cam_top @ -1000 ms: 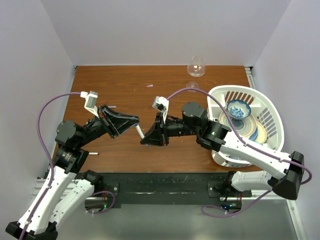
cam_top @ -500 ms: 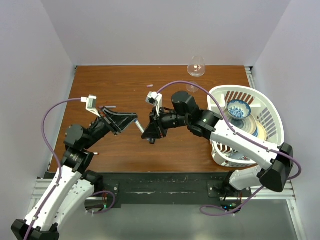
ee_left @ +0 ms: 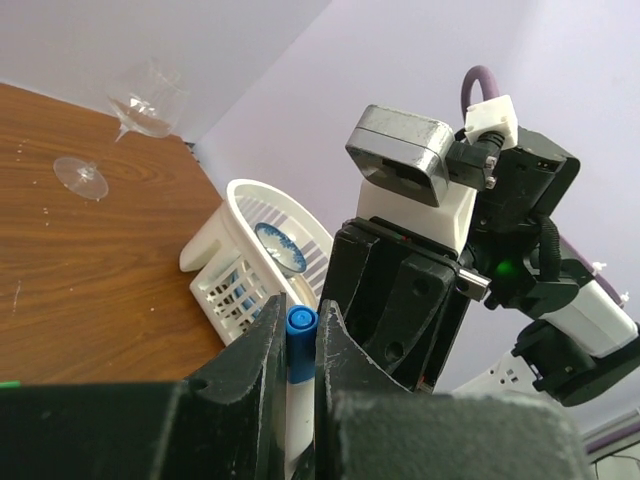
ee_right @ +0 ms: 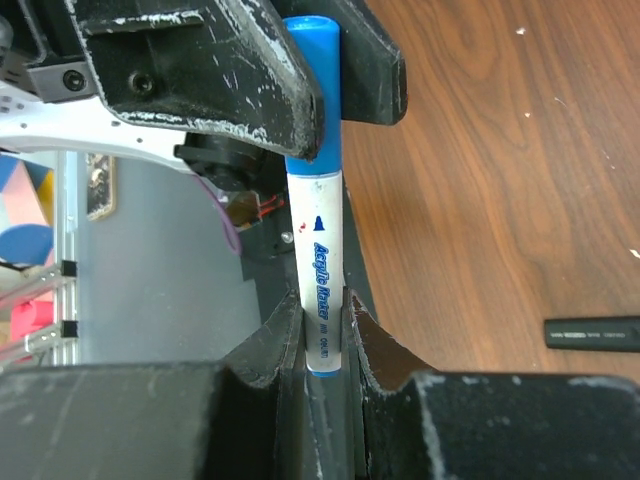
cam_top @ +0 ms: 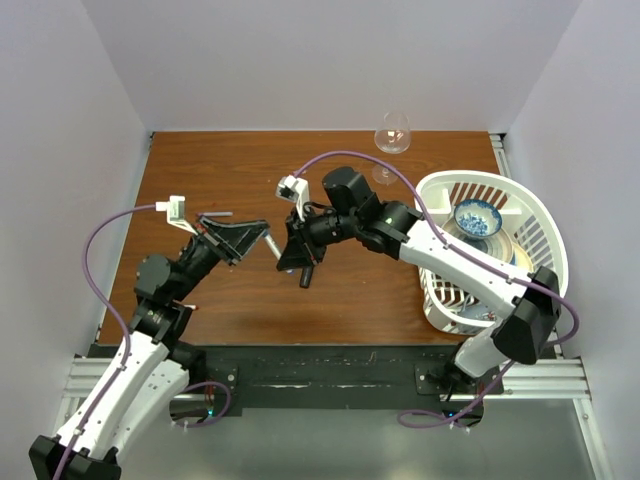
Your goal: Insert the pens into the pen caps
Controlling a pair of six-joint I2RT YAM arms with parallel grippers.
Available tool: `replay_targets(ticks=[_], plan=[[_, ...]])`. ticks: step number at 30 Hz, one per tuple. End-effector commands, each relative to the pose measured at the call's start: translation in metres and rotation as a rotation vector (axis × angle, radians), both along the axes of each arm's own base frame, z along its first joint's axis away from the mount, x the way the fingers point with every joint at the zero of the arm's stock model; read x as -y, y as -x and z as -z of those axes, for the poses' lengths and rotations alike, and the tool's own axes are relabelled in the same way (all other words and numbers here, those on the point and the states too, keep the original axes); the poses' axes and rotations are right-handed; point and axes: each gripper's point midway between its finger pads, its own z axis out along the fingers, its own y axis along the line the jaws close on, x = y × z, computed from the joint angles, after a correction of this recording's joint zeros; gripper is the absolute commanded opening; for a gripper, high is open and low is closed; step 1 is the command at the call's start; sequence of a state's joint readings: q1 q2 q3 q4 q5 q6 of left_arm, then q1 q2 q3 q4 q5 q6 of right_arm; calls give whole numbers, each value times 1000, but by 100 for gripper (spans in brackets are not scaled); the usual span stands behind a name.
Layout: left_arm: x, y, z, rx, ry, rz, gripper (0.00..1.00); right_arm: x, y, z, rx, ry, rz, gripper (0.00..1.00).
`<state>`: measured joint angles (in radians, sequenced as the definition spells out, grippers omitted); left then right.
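pen (ee_right: 318, 240) clamped by right tool (ee_right: 322, 318), blue cap (ee_right: 325, 90) by left tool (ee_left: 300, 322).

Brown wood-grain tabletop (cam_top: 250, 170), boxed in by plain pale walls: back wall (cam_top: 320, 60), left wall (cam_top: 60, 150), right wall (cam_top: 590, 120), all with a faint lilac tint. A black strip (cam_top: 330, 362) runs along the near edge, with a grey metal frame (cam_top: 330, 440) below it. Lighting is even and diffuse, shadows soft.

White-black arms (cam_top: 112, 392), purple cables (cam_top: 86, 260)
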<state>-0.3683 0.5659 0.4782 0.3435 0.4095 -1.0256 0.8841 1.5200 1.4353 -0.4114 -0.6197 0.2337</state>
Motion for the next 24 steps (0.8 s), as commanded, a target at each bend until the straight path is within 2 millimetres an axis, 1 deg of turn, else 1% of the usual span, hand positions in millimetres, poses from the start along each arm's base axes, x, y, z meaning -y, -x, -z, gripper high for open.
replay_targets(ticks=[1, 3, 5, 6, 8, 10, 12, 13, 14, 15, 16, 20, 22, 24], plan=[[36, 67, 90, -320, -161, 418, 0, -15, -87, -145, 424, -380, 233, 0], [35, 68, 93, -337, -188, 420, 0, -16, -92, -145, 442, -380, 240, 0], [36, 71, 92, -327, -197, 436, 0, -18, -97, -145, 442, -380, 237, 0], [35, 73, 95, -352, -211, 442, 0, -20, -98, -151, 455, -404, 231, 0], [35, 74, 98, -353, -239, 451, 0, -22, -98, -156, 464, -431, 213, 0], [35, 78, 98, -338, -236, 467, 0, -24, -102, -157, 468, -445, 219, 0], [37, 84, 94, -329, -205, 499, 0, -22, -108, -158, 471, -441, 247, 0], [37, 85, 89, -316, -183, 506, 0, -22, -107, -161, 479, -456, 243, 0], [38, 89, 85, -338, -146, 529, 0, -23, -107, -160, 482, -463, 242, 0], [39, 91, 79, -302, -126, 541, 0, -22, -107, -162, 487, -475, 243, 0], [39, 91, 78, -309, -125, 542, 0, -22, -108, -164, 495, -482, 251, 0], [38, 87, 85, -330, -185, 525, 0, -20, -110, -175, 534, -514, 260, 0], [38, 87, 90, -342, -189, 525, 0, -21, -112, -179, 551, -532, 253, 0], [37, 87, 101, -371, -208, 521, 0, -22, -112, -183, 530, -559, 240, 0]])
